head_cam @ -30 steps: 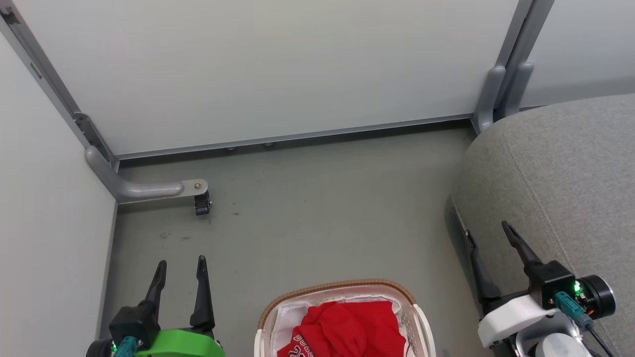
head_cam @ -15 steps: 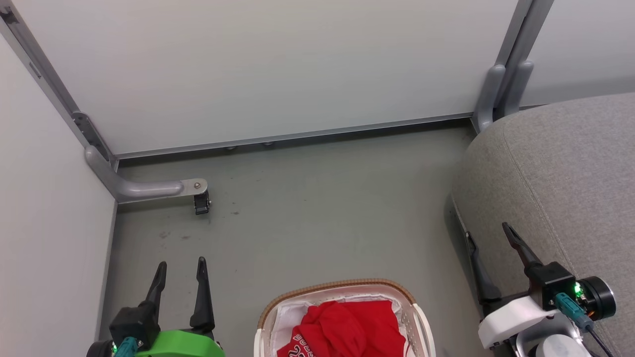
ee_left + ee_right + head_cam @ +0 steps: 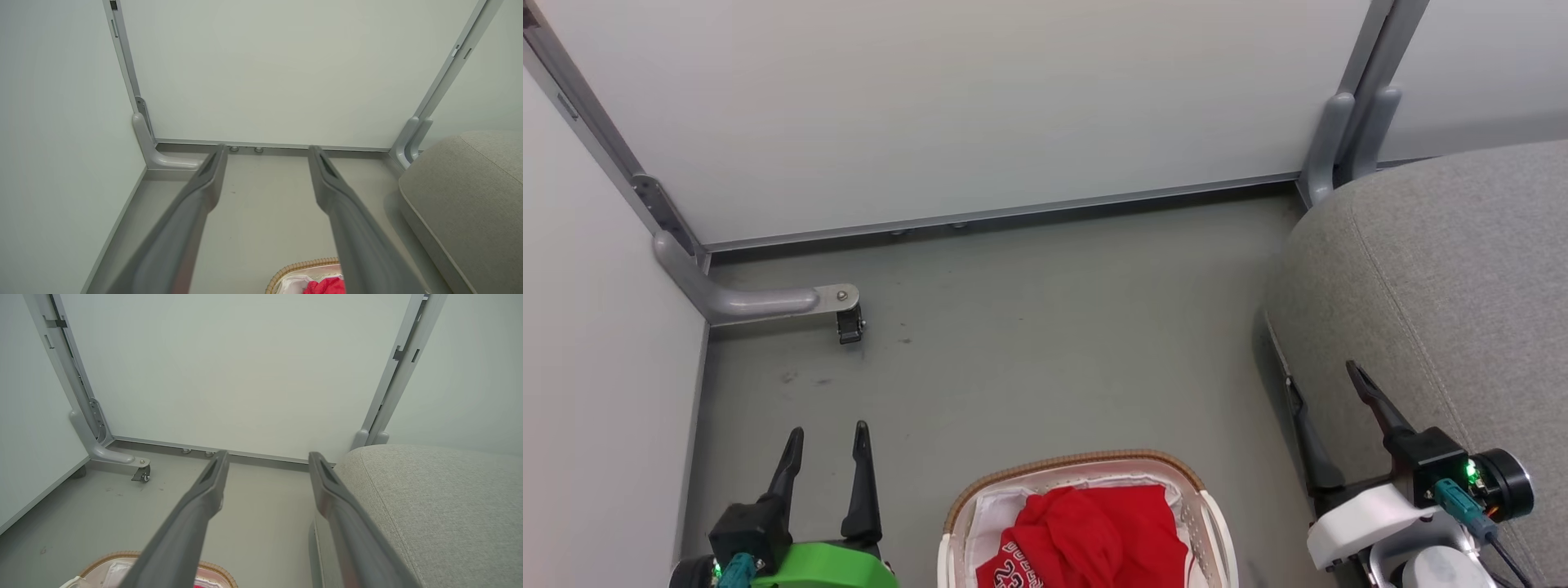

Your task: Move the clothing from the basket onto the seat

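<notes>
— Where was the red clothing (image 3: 1086,535)?
— Heaped inside the basket (image 3: 1078,464), on its white lining. The grey seat (image 3: 1445,269) stood right of the basket.
— And the end effectors?
— The left end effector (image 3: 827,431) hung left of the basket, fingers apart, empty. The right end effector (image 3: 1321,377) was right of the basket against the seat's edge, also spread.

Head camera: mine has dipped a little, so the whole head view slid upward (the things on the floor did not move).
Basket (image 3: 1086,454): more of it clears the view's bottom edge than a second ago.
Clothing (image 3: 1094,531): more red cloth shows, and the white lettering (image 3: 1013,572) is fuller.
Left gripper (image 3: 828,428): sits slightly further right in view.
</notes>
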